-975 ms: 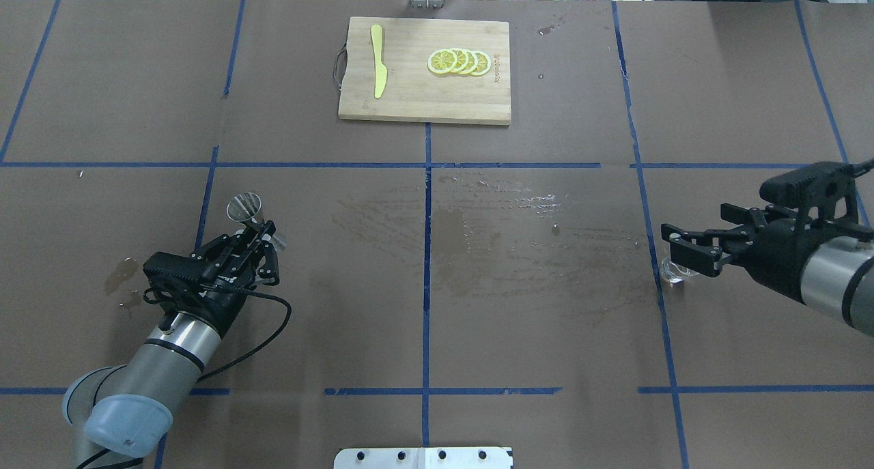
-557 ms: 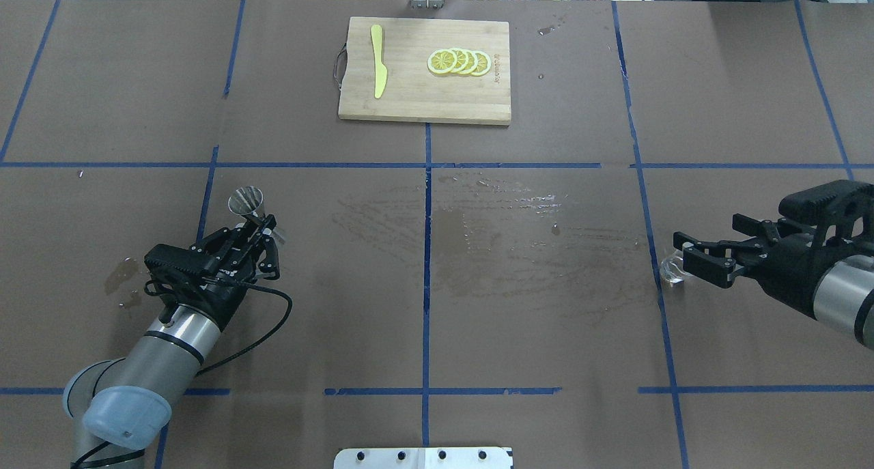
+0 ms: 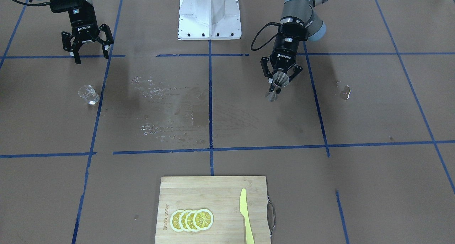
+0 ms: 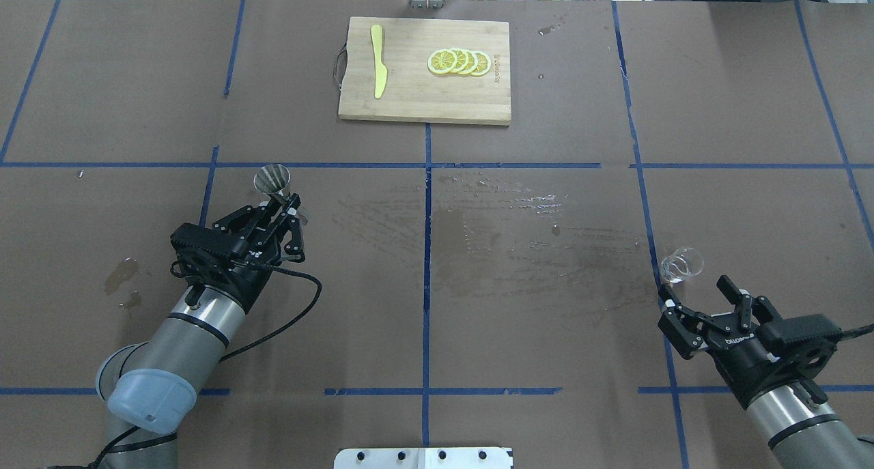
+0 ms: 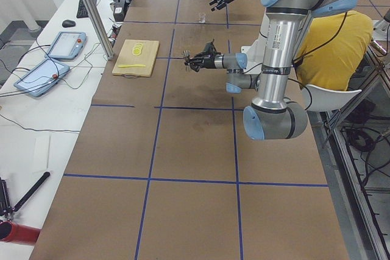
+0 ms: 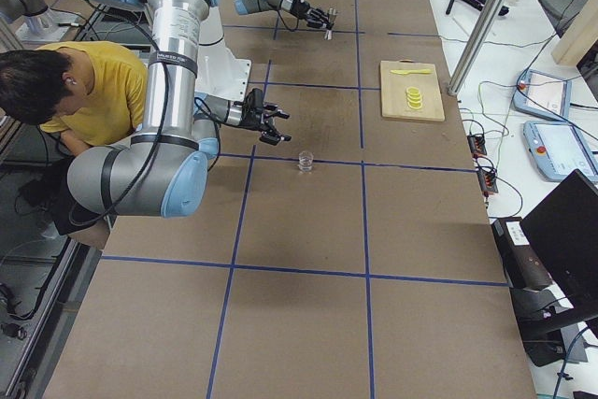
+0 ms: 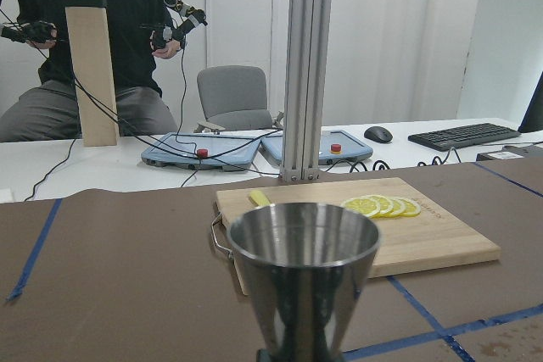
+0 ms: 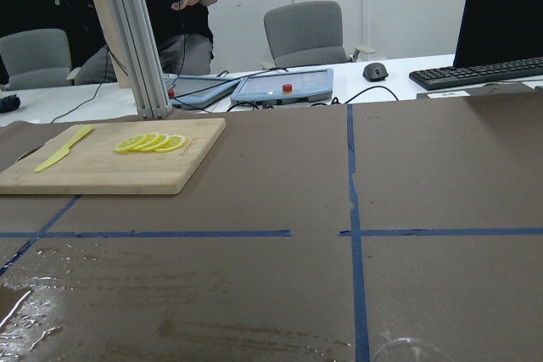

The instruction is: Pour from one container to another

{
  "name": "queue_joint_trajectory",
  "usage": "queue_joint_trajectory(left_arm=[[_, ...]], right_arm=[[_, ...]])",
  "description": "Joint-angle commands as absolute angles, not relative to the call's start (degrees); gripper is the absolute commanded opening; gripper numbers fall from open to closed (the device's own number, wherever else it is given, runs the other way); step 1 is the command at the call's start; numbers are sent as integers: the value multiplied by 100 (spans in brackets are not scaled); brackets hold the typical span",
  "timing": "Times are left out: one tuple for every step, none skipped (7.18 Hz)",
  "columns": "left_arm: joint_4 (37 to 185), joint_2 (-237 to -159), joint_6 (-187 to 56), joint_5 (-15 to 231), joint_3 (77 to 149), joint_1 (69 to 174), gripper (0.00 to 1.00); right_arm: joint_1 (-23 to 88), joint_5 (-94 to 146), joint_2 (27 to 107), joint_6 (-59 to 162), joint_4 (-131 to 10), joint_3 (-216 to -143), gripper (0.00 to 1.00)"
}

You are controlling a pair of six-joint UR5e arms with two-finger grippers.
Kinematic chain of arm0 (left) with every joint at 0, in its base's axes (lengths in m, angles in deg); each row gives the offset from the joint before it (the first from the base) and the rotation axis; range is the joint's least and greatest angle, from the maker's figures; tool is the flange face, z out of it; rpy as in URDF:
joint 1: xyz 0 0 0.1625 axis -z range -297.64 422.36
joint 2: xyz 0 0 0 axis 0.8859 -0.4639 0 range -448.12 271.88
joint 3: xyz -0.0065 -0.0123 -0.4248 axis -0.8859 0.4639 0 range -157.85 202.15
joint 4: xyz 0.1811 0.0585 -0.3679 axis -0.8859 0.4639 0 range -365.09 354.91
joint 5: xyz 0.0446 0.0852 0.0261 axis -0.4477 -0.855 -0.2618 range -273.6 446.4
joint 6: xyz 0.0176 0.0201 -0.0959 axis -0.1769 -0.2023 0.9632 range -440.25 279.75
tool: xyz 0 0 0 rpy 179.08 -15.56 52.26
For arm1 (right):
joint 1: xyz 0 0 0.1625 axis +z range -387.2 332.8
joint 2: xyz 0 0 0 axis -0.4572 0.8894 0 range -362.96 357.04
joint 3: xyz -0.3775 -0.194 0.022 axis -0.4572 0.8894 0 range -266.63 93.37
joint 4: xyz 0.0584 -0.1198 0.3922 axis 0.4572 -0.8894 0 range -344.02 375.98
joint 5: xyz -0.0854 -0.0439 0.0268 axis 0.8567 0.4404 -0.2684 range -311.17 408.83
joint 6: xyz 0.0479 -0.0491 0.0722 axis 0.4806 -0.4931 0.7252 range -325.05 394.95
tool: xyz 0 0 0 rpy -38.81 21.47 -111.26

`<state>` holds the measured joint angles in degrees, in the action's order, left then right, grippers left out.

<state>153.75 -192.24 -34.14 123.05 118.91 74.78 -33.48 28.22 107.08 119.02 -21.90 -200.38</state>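
At nine o'clock on the table [image 4: 546,332], the left gripper [image 4: 288,211] is clenching the jigger [image 4: 272,179] mouth-up to receive, while the right gripper [image 4: 700,300] is hovering released at six o'clock of the glass [image 4: 681,264], seemingly poised to grasp.

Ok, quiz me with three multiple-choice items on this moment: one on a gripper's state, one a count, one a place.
1. The left gripper is: A open and empty; B shut on the jigger; C shut on a knife.
2. Count of lemon slices on the cutting board: A two; B three; C four.
3. The glass tumbler is: A standing on the table, apart from the right gripper; B held by the right gripper; C on the cutting board.
Answers: B, it pinches the jigger's waist; C, four overlapping slices show; A, the open right gripper sits short of the tumbler.
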Motion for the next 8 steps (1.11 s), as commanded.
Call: queue_joint_trajectory(left_arm=[[15372,-19280,-3393,12305,11874,7484,0],[15372,-19280,-3385,12305,11874,7484,0],[15372,-19280,-3376,12305,11874,7484,0],[15364,-19280,-3367,12305,11874,7484,0],[15364,-19272,-3367,12305,11874,7484,0],[15364,-19271,-3367,12305,11874,7484,0],[15364,-19271,-3367,12305,11874,7484,0],[15364,-19271,-3367,12305,11874,7484,0]], right_arm=[[-3432,3257,10401,12310,-2199,-19342,97],[-3415,3257,10330,12362,-2199,-19280,97],[-3397,3249,10277,12380,-2199,-19080,97],[-3397,3249,10260,12380,-2199,-18965,97],[-3397,3231,10259,12389,-2199,-18920,97],[-3371,3196,10259,12528,-2199,-18832,97],[-3258,3022,10259,12547,-2199,-18753,97],[-3222,2968,10251,12547,-2199,-18700,96]])
